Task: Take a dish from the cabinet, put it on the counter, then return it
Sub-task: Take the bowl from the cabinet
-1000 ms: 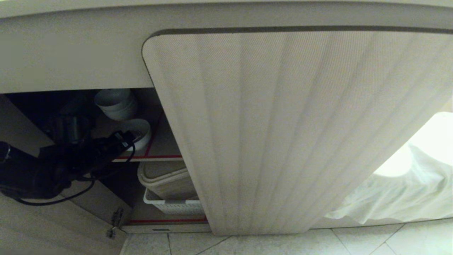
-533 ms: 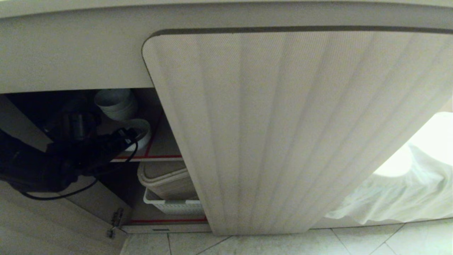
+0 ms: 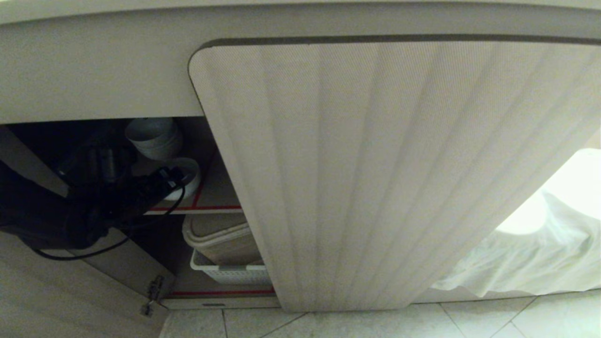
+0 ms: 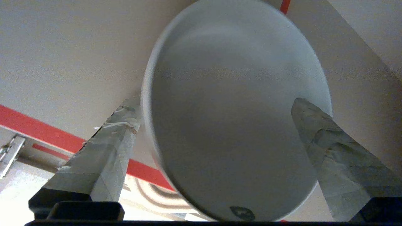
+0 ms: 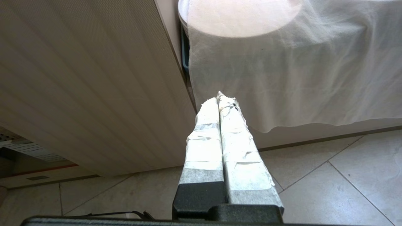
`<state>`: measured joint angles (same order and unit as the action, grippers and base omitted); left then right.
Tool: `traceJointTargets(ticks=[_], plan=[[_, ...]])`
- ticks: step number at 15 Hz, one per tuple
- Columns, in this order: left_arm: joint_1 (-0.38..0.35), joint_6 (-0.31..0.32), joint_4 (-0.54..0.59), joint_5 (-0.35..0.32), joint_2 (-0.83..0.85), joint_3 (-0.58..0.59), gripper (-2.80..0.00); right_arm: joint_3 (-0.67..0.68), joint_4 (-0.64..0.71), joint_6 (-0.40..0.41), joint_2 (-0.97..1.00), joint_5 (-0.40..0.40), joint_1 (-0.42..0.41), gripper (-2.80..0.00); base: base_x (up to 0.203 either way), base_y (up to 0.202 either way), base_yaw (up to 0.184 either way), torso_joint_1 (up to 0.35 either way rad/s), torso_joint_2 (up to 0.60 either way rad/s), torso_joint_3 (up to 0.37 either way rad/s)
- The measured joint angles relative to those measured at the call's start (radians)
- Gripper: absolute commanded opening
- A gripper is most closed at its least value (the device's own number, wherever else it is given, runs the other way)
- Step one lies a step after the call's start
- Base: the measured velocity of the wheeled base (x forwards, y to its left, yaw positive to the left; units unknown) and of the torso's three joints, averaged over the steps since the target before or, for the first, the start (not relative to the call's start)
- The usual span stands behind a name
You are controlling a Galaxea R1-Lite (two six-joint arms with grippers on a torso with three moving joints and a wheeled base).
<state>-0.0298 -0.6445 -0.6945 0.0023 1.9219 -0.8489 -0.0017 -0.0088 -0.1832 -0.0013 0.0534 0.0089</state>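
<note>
The dish (image 4: 232, 113), a plain white bowl, rests on the upper red-edged shelf (image 3: 211, 207) of the cabinet (image 3: 94, 80). In the head view the dish (image 3: 191, 174) shows only partly behind my left gripper (image 3: 170, 182). My left gripper (image 4: 215, 102) is open, with the bowl between its taped fingers: one finger (image 4: 106, 147) stands outside the rim, the other finger (image 4: 317, 135) lies over the opposite rim. My right gripper (image 5: 221, 97) is shut and empty, low beside the closed fluted door (image 3: 375, 164). The counter's top is out of view.
A stack of like white bowls (image 3: 152, 136) sits just behind the dish. On the lower shelf a white basket (image 3: 230, 272) holds beige trays. A white cloth (image 3: 526, 249) hangs at the right. Tiled floor (image 3: 375, 324) lies below, and a door hinge (image 3: 152, 293) sits at the lower left.
My left arm has pushed further into the cabinet, so the gripper now covers more of the dish. The right arm and the camera have stayed still.
</note>
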Motion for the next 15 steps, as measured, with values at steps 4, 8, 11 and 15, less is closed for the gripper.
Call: traceJointTargets(ticks=[4,8,11,15], plan=[[0.001,0.003,-0.001,0.004,0.007,-0.012,0.0,0.0,0.0,0.0,0.0,0.0,0.0,-2.8,0.0,0.0,0.0,0.0,0.0,0.0],[-0.001,0.005,0.015,0.004,0.013,-0.036,0.0,0.0,0.0,0.0,0.0,0.0,0.0,-2.8,0.0,0.0,0.0,0.0,0.0,0.0],[-0.014,0.012,0.031,0.002,0.014,-0.047,0.0,0.0,0.0,0.0,0.0,0.0,0.0,-2.8,0.0,0.0,0.0,0.0,0.0,0.0],[-0.045,0.013,0.123,-0.002,0.015,-0.096,0.0,0.0,0.0,0.0,0.0,0.0,0.0,-2.8,0.0,0.0,0.0,0.0,0.0,0.0]])
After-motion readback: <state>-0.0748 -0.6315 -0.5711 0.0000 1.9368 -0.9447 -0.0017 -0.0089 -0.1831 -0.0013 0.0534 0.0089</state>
